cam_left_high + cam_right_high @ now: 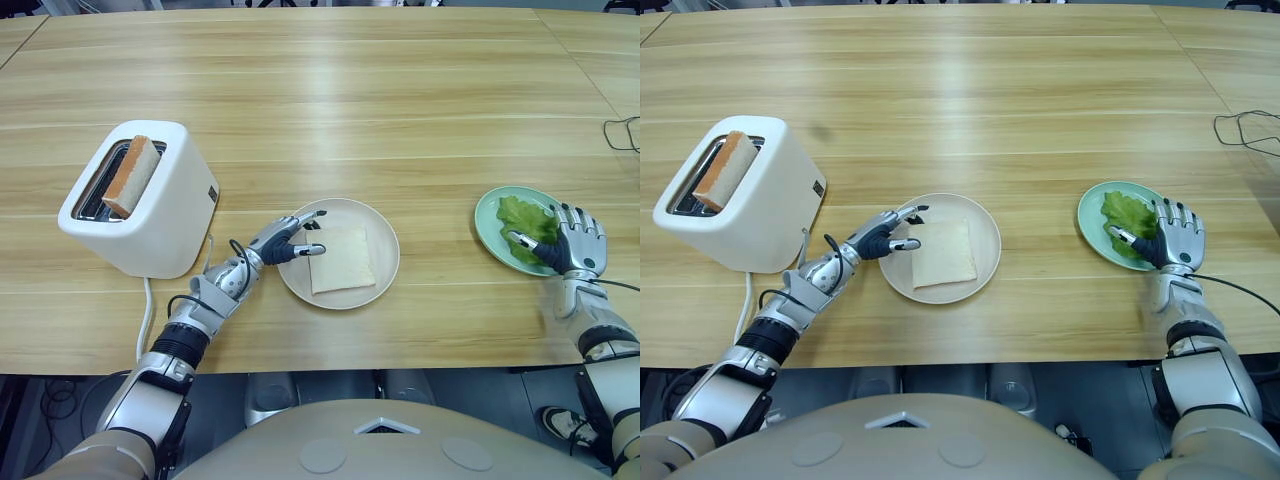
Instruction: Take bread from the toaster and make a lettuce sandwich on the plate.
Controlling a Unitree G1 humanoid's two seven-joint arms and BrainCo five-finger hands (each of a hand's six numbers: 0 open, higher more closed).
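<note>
Light wood-plank surface (350,110) carries a white two-slot toaster (165,215) at left, a round beige plate (350,208) near the middle front, and a small round green plate (487,225) well to its right. The toaster's white cord (146,315) runs toward the front edge. A thin black cable (625,135) loops at the far right edge.
</note>
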